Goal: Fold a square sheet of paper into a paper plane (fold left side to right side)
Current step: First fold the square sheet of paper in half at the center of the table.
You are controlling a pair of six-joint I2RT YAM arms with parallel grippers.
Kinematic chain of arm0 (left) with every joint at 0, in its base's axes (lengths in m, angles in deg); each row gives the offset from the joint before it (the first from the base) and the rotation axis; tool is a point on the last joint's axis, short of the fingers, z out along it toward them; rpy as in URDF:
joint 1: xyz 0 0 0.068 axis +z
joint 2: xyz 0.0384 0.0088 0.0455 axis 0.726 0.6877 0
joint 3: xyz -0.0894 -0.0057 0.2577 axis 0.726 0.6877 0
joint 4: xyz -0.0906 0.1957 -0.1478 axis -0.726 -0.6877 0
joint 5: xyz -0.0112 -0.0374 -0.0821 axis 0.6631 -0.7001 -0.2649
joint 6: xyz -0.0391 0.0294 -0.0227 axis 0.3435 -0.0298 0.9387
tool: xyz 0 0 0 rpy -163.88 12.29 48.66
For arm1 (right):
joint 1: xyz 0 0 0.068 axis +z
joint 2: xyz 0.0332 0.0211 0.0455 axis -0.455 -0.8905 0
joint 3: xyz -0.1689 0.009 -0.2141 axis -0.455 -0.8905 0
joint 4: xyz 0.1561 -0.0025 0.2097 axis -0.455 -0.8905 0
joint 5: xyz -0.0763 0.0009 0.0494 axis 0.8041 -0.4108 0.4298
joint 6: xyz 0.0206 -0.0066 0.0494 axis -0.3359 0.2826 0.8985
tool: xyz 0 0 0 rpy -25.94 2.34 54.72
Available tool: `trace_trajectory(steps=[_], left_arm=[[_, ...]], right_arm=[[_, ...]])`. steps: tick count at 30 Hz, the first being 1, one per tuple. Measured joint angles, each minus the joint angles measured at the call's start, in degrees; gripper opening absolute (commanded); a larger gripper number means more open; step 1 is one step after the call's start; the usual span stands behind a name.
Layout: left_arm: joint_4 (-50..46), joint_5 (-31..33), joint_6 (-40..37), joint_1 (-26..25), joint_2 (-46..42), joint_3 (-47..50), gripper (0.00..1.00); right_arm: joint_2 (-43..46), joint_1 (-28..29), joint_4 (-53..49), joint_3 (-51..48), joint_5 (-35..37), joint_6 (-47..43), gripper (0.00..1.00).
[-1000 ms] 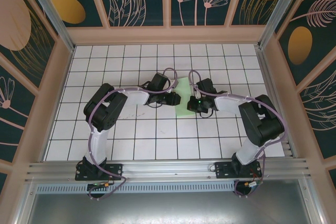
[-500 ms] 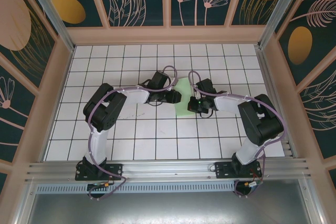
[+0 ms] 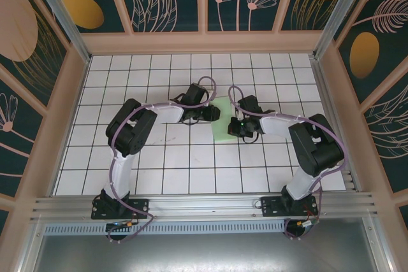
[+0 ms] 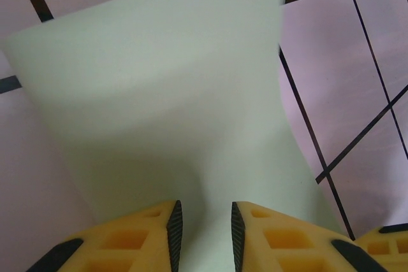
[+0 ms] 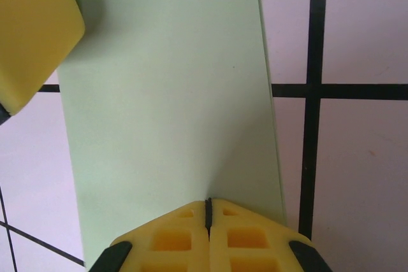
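The sheet of paper (image 3: 222,133) lies near the middle of the surface (image 3: 191,170), a little toward the far edge, between the two arms. It is thin, pale green and matte, and from above it reads as a narrow strip running from near to far, not a full square. In the left wrist view it does not lie flat: it bows up in a soft hump, with one long edge curving over the tile lines. In the right wrist view its long edges are straight and a faint crease runs up from the tips.

The left pincer (image 4: 202,214) stands partly open, with its black pads (image 4: 173,224) apart and green paper showing in the gap. Whether the pads touch the paper I cannot tell.

The right pincer (image 5: 208,211) is closed tight, its tips on the sheet well inside its right edge. Whether it pinches the paper or only presses it I cannot tell.
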Motion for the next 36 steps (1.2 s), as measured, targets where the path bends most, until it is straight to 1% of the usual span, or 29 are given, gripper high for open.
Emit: trace_trajectory(steps=[11,17,23,26,28,32,36], left_arm=[[0.6,1.0,0.7,0.8,0.0,0.2,0.3],[1.0,2.5,1.4,3.8,0.2,-0.1,0.3],[0.9,4.5,2.0,7.1,2.3,-3.7,0.29],[1.4,5.0,1.9,8.0,1.9,-3.3,0.28],[2.5,5.0,1.9,8.0,0.5,-1.3,0.26],[4.9,1.9,1.9,7.6,-4.7,4.4,0.25],[8.2,-2.4,2.0,5.9,-6.4,5.8,0.24]], right_arm=[[-0.2,0.0,-0.6,0.4,0.2,-1.1,0.0],[-0.2,0.0,-0.6,0.4,0.2,-1.1,0.0],[-0.2,0.0,-0.6,0.4,0.2,-1.1,0.0],[-0.2,0.0,-0.6,0.3,0.2,-1.0,0.0],[-0.3,0.0,-0.6,0.3,0.2,-1.0,0.0],[-0.4,0.1,-0.6,0.4,0.2,-1.1,0.0],[-0.5,0.2,-0.6,0.5,0.2,-1.1,0.0]])
